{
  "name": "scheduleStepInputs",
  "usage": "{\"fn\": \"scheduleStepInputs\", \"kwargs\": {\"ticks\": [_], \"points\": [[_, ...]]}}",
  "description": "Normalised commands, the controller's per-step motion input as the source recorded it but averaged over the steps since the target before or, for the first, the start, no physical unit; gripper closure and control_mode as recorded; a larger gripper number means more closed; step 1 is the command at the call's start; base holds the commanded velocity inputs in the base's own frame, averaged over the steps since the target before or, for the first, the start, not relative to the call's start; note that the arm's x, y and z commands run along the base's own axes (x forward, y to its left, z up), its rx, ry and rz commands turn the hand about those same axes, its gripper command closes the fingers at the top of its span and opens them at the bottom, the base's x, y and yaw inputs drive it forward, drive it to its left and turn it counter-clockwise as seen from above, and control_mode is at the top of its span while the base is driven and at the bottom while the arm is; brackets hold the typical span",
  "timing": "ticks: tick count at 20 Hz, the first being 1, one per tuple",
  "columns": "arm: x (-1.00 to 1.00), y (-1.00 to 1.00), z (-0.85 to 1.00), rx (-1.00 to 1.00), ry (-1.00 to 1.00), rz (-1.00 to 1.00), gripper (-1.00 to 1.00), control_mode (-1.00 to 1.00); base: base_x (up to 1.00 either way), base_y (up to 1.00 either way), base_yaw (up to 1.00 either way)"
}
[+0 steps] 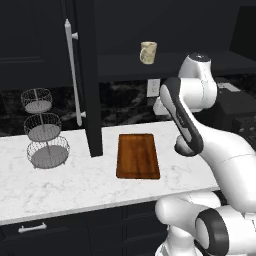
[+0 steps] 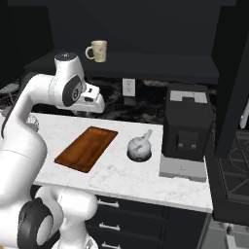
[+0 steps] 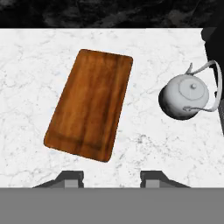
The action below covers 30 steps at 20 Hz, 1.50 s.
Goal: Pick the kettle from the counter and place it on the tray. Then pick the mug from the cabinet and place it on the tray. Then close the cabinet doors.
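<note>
The silvery kettle point(image 2: 139, 147) point(image 3: 186, 97) stands on the white marble counter point(image 2: 121, 177), right of the reddish-brown tray point(image 1: 138, 156) point(image 2: 86, 148) point(image 3: 89, 103); the tray is bare. The cream mug point(image 1: 148, 52) point(image 2: 97, 50) sits on the dark shelf of the cabinet point(image 2: 160, 63), whose doors point(image 1: 86, 75) stand open. My gripper point(image 3: 111, 178) hangs high over the counter and looks straight down. It is open with nothing between its fingers. In the hand view the tray lies just ahead of the fingertips and the kettle is off to the right.
A black appliance point(image 2: 187, 125) stands close to the right of the kettle. A three-tier wire basket stand point(image 1: 44, 130) is at the left of the counter. The other open door point(image 2: 233, 73) hangs at the right, above a stove point(image 2: 233, 168).
</note>
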Motion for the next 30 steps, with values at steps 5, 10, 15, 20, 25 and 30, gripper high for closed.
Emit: {"fn": "scheduleStepInputs", "kwargs": {"ticks": [5, 10, 15, 20, 25, 30], "points": [[-0.34, 0.03, 0.02, -0.05, -0.38, -0.02, -1.00, -1.00, 0.00, 0.00, 0.00], [-0.63, 0.06, 0.45, -0.03, -0.62, -0.12, -1.00, -1.00, 0.00, 0.00, 0.00], [-0.26, 0.13, 0.70, 0.00, -0.52, -0.08, -1.00, -1.00, 0.00, 0.00, 0.00], [0.02, 0.19, 0.93, 0.00, -0.39, 0.00, -1.00, -1.00, 0.00, 0.00, 0.00], [0.10, 0.16, 0.63, 0.00, -0.20, 0.01, -1.00, -1.00, 0.00, 0.00, 0.00], [-0.01, 0.10, 0.00, 0.00, -0.02, 0.00, -1.00, -1.00, 0.00, 0.00, 0.00]]}}
